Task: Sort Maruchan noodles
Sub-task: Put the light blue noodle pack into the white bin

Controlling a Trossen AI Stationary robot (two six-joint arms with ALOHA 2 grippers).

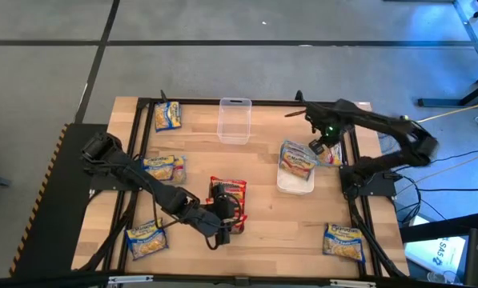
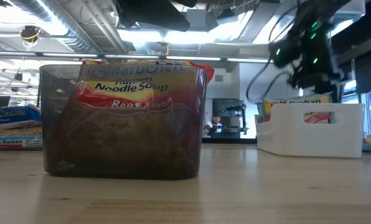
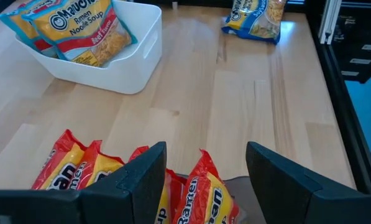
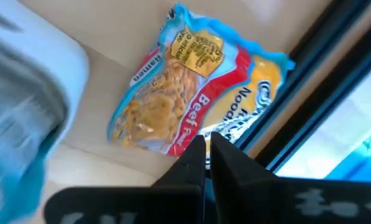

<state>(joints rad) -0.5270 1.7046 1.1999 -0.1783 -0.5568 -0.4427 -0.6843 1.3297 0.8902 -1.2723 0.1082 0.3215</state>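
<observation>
My left gripper (image 3: 204,168) is open and stands just above the grey container (image 1: 228,196), which holds red-labelled Maruchan packets (image 3: 79,174) upright; one packet's top (image 3: 204,186) rises between its fingers, and I cannot tell whether it touches them. My right gripper (image 4: 207,149) is shut and hovers above a beef packet with blue edging and a red band (image 4: 173,93), which lies flat by the table's right rail, next to the white container (image 1: 296,172). That container holds blue-edged packets (image 3: 79,28).
A clear container (image 1: 234,120) stands near the far edge. Loose packets lie flat at the far left (image 1: 167,116), mid left (image 1: 165,168), near left (image 1: 146,238) and near right (image 1: 343,240). A black frame rail (image 1: 355,184) borders the table.
</observation>
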